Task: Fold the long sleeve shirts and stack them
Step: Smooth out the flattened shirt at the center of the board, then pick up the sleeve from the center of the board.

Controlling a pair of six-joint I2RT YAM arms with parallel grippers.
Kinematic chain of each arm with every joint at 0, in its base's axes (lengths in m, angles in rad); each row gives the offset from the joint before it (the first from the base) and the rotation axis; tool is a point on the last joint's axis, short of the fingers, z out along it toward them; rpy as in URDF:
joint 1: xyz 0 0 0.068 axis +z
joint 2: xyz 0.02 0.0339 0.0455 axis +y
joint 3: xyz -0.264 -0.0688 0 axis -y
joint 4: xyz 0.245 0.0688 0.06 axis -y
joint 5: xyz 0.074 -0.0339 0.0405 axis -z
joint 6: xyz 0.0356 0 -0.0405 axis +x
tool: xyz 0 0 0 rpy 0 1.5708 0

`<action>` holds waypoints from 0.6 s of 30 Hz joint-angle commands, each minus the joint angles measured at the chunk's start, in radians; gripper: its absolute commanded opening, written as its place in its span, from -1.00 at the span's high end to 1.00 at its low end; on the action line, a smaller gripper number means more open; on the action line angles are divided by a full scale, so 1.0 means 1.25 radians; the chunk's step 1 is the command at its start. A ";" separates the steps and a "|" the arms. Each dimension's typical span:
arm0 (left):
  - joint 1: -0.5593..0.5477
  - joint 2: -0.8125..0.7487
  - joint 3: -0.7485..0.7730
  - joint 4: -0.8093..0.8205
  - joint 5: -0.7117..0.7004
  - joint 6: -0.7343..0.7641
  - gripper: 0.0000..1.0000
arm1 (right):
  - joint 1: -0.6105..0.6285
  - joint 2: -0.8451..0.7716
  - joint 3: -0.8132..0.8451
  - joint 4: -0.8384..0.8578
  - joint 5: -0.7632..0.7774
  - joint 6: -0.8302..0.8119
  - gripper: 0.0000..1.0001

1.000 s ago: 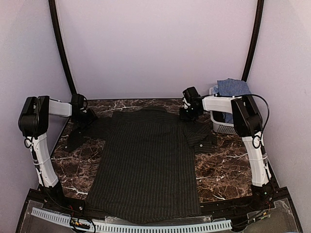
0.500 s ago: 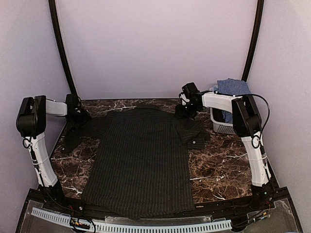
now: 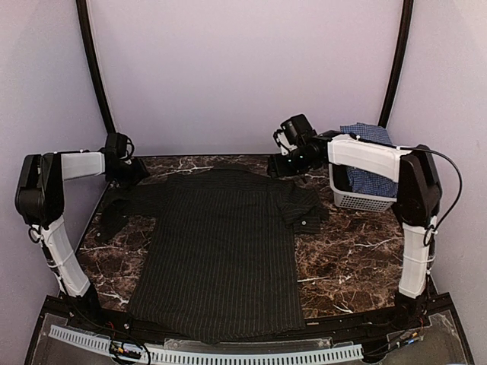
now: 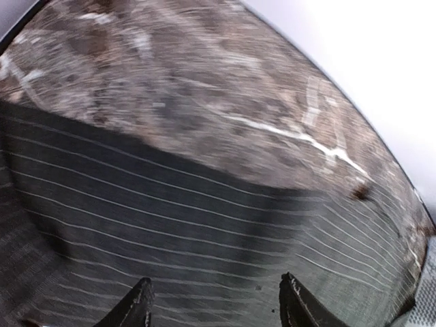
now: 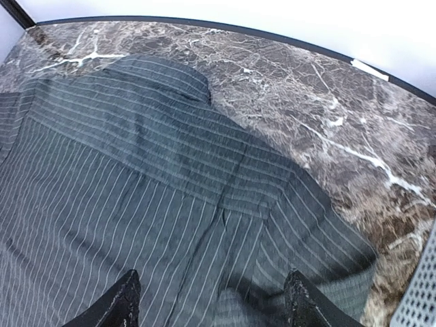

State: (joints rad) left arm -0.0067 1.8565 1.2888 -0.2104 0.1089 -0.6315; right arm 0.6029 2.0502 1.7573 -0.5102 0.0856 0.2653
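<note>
The black shirt (image 3: 221,251) is laid collar away; the left gripper (image 4: 214,281) and right gripper (image 5: 212,274) are held apart, empty, over its shoulders.

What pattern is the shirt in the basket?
Blue-and-white check shirt, best in the top view.

Bare worktop (image 3: 358,258) lies open along the right edge; the basket (image 3: 359,199) blocks its far right corner; the black shirt (image 3: 221,251) covers the middle.

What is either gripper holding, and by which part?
Nothing. The left gripper and the right gripper both stand open over the black shirt, with no cloth pinched between their fingers.
</note>
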 commanded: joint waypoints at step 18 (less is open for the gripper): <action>-0.422 -0.016 -0.065 0.071 0.015 -0.052 -0.23 | 0.028 -0.455 -0.600 0.084 0.148 0.074 -0.52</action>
State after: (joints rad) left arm -0.5304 1.7889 1.2274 -0.1524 0.1394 -0.6731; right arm 0.6415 1.5349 1.0634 -0.4549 0.2371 0.3321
